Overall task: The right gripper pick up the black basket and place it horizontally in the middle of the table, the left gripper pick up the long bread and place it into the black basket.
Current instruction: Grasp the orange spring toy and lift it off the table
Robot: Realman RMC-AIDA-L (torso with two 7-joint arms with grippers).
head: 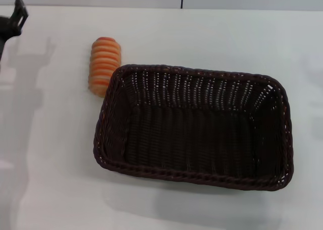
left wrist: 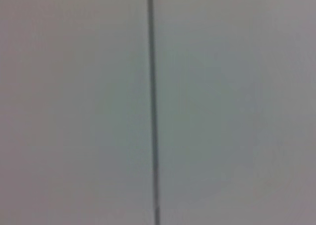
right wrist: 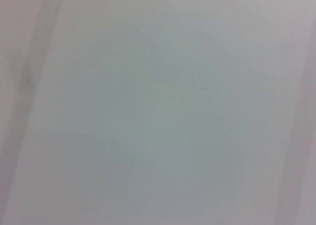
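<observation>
Woven black basket (head: pixel 194 126) lies lengthwise mid-frame on the table (head: pixel 50 179), empty. Bread (head: pixel 104 65) sits touching its upper-left corner. Left gripper (head: pixel 12 20) hangs at upper left, grip unreadable.

Basket (head: pixel 194 126): v. dark brown-black all over, woven wicker; braided rim, openwork sides w/ pale bench colour showing thru the gaps along the far wall, floor a tight ribbed weave, near black.

Long bread (head: pixel 104 64): orange & tan stripes across its top, ridged, alternating bands; the end farthest from the camera more red-orange.

Bench (head: pixel 50 179): plain white, no pattern, soft grey shadows at left & under the basket's near edge.

Left tool (head: pixel 15 19): black, only partly in view at the top left corner.

Wrist views: flat pale grey; left one w/ a thin dark vertical line (left wrist: pixel 153 106).
</observation>
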